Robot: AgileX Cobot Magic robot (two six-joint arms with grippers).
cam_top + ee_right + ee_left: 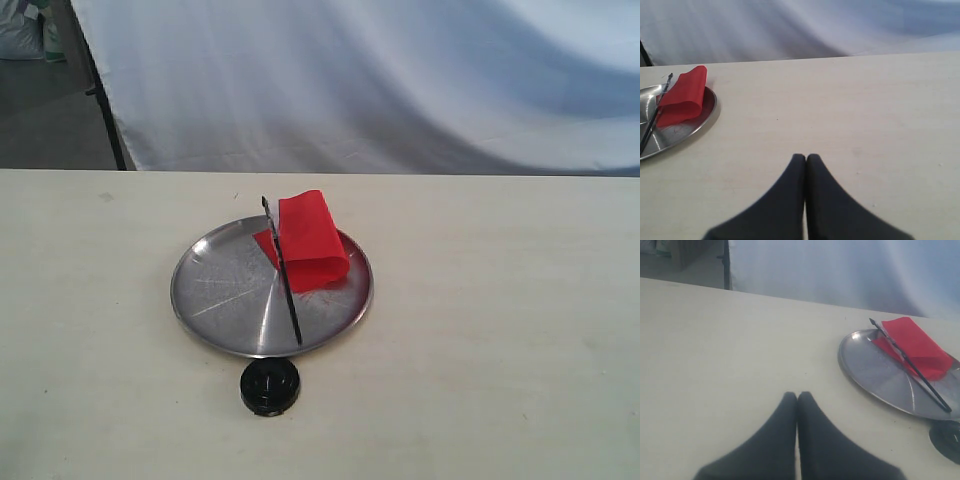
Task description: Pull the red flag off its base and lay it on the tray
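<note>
The red flag [312, 240] lies on the silver tray [215, 290], its cloth folded over and its thin black pole [285, 275] running across the plate. The black round base [269, 386] stands alone on the table just in front of the tray, with nothing in it. The exterior view shows neither gripper. My left gripper [797, 395] is shut and holds nothing; the tray [865, 370], the flag [915, 345] and the edge of the base [947, 440] show apart from it. My right gripper [806, 157] is shut too, holding nothing, with the flag [684, 97] and tray [670, 135] well away from it.
The pale wooden table [500, 330] spreads wide on both sides of the tray. A white cloth backdrop [380, 80] hangs behind the far edge, with a dark stand leg [105, 110] at the back left.
</note>
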